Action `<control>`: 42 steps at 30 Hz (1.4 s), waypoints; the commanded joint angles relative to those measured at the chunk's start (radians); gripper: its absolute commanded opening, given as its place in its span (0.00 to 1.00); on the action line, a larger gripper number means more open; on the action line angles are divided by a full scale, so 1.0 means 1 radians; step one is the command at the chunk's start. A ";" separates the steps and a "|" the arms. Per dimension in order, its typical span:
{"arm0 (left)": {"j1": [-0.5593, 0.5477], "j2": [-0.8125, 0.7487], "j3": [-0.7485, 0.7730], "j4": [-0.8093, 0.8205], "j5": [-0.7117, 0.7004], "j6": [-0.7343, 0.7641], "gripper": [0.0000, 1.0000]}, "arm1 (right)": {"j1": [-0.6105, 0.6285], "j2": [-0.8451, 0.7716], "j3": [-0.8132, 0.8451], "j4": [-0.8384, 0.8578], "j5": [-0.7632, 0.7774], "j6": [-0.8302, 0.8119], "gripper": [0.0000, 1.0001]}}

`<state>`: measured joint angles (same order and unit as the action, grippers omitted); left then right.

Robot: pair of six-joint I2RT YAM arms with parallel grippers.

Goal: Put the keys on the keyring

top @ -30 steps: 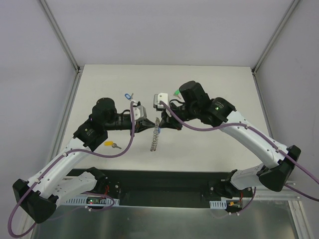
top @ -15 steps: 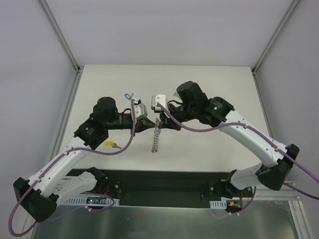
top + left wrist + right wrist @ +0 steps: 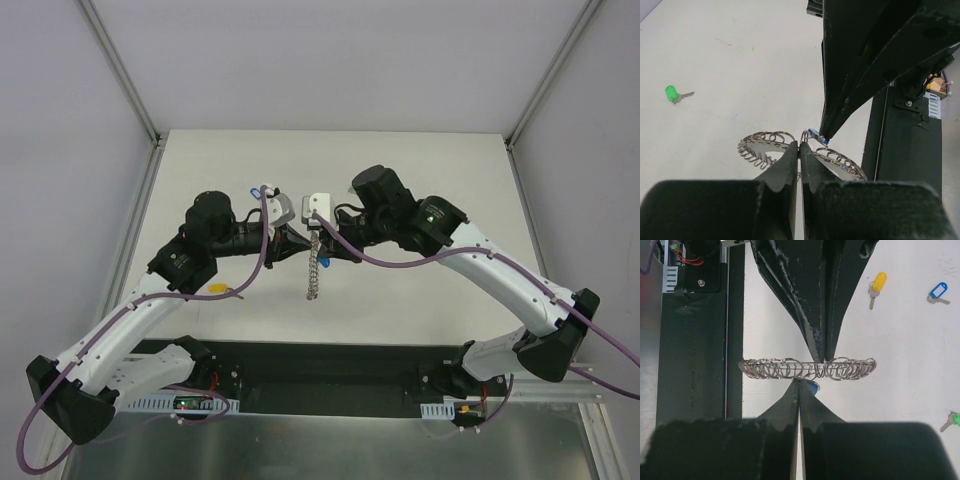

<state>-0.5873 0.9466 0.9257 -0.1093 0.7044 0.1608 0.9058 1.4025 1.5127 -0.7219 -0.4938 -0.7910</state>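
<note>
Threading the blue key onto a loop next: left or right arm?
Right. The right gripper pinches the blue key, its tip at the loops of the keyring. The left gripper is clamped on the keyring, so it should probably just steady it.

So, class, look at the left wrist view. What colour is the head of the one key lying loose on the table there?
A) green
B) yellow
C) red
A: the only loose key on the table in that view has a bright green head.
</note>
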 commanded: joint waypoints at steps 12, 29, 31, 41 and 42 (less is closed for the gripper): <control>0.024 -0.155 -0.301 0.687 -0.157 -0.371 0.00 | 0.004 -0.048 -0.077 0.141 0.018 0.078 0.01; 0.024 -0.170 -0.321 0.629 -0.161 -0.316 0.00 | -0.030 -0.193 -0.207 0.376 0.155 0.280 0.37; 0.024 -0.170 -0.317 0.620 -0.164 -0.313 0.00 | -0.030 -0.214 -0.255 0.430 0.190 0.320 0.39; 0.024 -0.157 -0.303 0.609 -0.171 -0.307 0.00 | -0.021 -0.211 -0.312 0.619 0.202 0.466 0.46; 0.024 -0.157 -0.301 0.609 -0.172 -0.307 0.00 | -0.015 -0.206 -0.309 0.621 0.199 0.473 0.46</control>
<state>-0.5678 0.7963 0.5896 0.4431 0.5407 -0.1635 0.8776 1.1942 1.1992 -0.2165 -0.2951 -0.4095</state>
